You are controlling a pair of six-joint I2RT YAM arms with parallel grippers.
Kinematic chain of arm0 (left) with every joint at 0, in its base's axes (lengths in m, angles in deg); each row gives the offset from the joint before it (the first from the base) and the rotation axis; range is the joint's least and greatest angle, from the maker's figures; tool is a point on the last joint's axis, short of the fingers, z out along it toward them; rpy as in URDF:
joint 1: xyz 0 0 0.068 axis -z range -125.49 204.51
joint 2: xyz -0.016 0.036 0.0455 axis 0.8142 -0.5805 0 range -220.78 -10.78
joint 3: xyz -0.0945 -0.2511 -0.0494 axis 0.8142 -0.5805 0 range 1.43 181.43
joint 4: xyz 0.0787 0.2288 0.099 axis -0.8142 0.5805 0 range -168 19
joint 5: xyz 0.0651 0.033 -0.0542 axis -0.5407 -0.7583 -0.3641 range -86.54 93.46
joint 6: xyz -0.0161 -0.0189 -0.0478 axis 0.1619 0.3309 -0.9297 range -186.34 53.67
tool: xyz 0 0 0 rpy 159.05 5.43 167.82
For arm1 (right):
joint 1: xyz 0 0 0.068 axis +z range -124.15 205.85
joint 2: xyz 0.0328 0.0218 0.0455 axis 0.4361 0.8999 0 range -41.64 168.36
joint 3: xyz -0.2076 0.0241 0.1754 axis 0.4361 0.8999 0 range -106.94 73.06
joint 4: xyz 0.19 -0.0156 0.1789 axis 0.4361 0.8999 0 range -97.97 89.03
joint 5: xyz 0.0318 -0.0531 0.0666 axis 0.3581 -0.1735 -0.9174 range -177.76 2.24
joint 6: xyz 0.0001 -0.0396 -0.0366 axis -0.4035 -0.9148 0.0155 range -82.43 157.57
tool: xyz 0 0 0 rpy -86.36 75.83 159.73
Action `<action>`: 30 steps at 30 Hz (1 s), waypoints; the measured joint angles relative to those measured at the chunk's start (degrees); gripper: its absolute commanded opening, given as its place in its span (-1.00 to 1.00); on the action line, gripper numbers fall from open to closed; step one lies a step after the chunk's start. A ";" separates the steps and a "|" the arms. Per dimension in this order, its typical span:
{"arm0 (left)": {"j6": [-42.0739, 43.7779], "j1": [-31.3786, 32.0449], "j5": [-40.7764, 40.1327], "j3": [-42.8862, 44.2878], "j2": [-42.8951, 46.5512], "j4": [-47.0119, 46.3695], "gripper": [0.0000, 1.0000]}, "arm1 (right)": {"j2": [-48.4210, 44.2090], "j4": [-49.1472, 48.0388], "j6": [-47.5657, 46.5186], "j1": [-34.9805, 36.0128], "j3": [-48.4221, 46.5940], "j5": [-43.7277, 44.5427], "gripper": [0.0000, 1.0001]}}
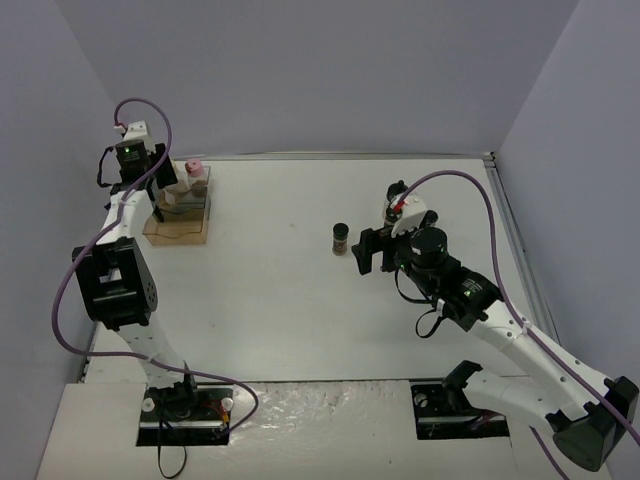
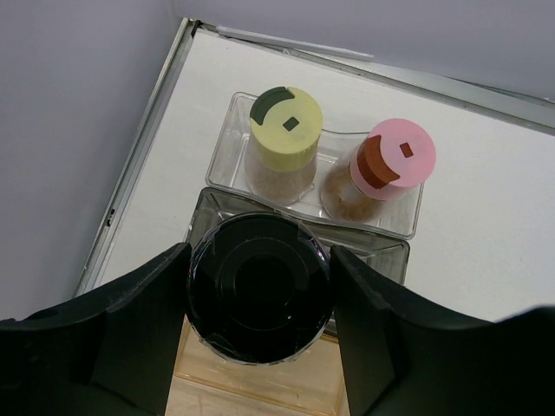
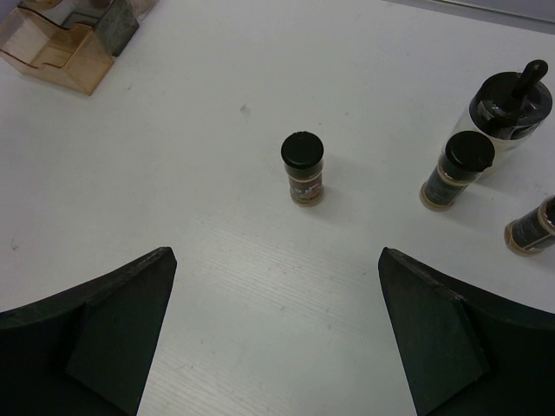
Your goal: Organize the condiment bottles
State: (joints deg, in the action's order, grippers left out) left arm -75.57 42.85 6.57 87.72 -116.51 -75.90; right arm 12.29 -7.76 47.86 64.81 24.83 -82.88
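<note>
My left gripper (image 2: 258, 253) is shut on a black-capped jar (image 2: 258, 299), holding it above the middle tier of the wooden-and-clear rack (image 2: 381, 247). Behind it, a yellow-capped jar (image 2: 283, 143) and a pink-capped jar (image 2: 381, 169) stand in the rack's back compartment. My right gripper (image 3: 276, 256) is open and empty above the table. A small black-capped jar (image 3: 303, 169) stands ahead of it, also seen from above (image 1: 341, 238). To its right are another black-capped jar (image 3: 455, 169), a knob-topped jar (image 3: 512, 104), and a jar standing upright.
The rack (image 1: 180, 228) sits at the table's far left, close to the left wall. In the top view the left gripper (image 1: 165, 195) hovers over it and the right gripper (image 1: 362, 252) is near mid-table. A raised rail (image 2: 139, 165) edges the table.
</note>
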 measured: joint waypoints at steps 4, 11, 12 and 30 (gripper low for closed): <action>0.00 -0.45 0.02 2.20 -2.71 -0.26 -1.00 | 0.15 -0.02 -0.01 0.00 0.02 -0.28 1.00; 0.00 -1.13 0.03 3.14 -5.54 -1.99 -1.00 | 0.29 -0.14 0.00 0.00 0.42 -0.39 1.00; 0.00 -1.16 0.05 3.14 -5.94 -2.38 -1.00 | 0.29 -0.20 0.00 0.00 0.55 -0.42 1.00; -0.24 -1.18 0.46 -2.74 -9.04 -9.47 0.10 | 1.49 -1.36 0.11 -0.04 2.17 -0.42 1.00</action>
State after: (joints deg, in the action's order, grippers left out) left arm -75.81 41.67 7.03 84.98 -125.54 -85.37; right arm 13.78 -9.12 47.97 64.77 27.00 -83.29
